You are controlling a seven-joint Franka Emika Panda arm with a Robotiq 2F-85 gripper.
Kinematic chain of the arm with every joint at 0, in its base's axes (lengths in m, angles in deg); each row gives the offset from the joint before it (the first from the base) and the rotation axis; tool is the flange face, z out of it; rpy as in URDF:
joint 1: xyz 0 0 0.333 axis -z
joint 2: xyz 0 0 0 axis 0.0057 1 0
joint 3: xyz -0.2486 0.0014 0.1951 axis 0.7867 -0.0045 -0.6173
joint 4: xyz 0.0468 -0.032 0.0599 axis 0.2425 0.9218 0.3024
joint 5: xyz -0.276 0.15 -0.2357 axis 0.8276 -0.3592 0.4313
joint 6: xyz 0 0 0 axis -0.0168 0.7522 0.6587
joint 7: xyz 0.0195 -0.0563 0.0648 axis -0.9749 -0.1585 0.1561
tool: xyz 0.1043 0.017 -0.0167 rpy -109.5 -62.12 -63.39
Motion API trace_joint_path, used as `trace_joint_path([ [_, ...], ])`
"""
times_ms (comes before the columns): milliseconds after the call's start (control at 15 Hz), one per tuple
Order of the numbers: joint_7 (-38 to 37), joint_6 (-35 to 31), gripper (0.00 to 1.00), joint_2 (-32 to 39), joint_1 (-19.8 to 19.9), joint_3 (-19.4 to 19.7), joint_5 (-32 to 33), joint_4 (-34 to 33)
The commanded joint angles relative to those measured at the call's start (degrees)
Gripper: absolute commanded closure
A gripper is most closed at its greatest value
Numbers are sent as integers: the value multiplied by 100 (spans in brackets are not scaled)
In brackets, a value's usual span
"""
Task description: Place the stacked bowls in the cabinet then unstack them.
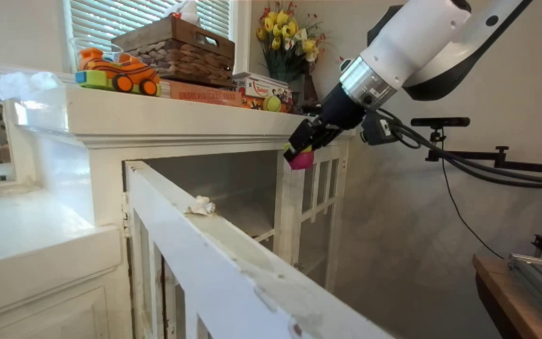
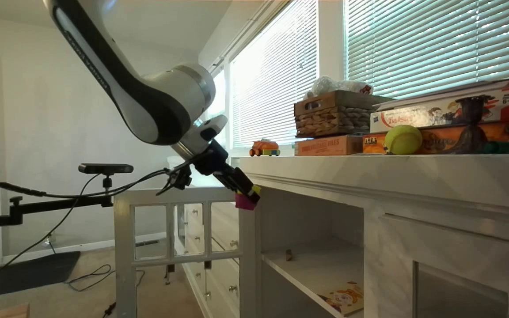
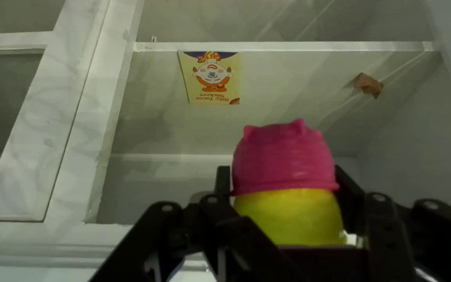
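The stacked bowls are a pink bowl (image 3: 284, 160) with small bumps and a yellow bowl (image 3: 290, 217), nested, with the pink one on the outside. My gripper (image 3: 282, 178) is shut around them, one finger on each side. Both exterior views also show the gripper (image 1: 296, 149) (image 2: 250, 194) tilted downward, with the pink bowl (image 1: 302, 161) (image 2: 245, 203) below its tips. The bowls are held in the air in front of the open bay of the cream-white cabinet (image 1: 195, 115) (image 2: 413, 176), near the bay's upper edge. An inner shelf (image 3: 296, 117) shows beyond them in the wrist view.
A cabinet door (image 1: 233, 249) (image 2: 124, 251) stands swung open. On the shelf lie a yellow sticker booklet (image 3: 213, 78) and a small brown piece (image 3: 368, 85). A basket (image 1: 195, 61), boxes, a toy car (image 1: 120, 73), a tennis ball (image 2: 403, 139) and flowers stand on the overhanging top.
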Motion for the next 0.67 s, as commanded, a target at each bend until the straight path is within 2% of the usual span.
trace_joint_path([
  [0,-1013,496,63,581,-140,-11,1028,-285],
  [267,-1826,1081,63,1081,-150,-81,1828,-344],
  [600,-2240,1760,63,1661,-113,-95,2350,-425],
])
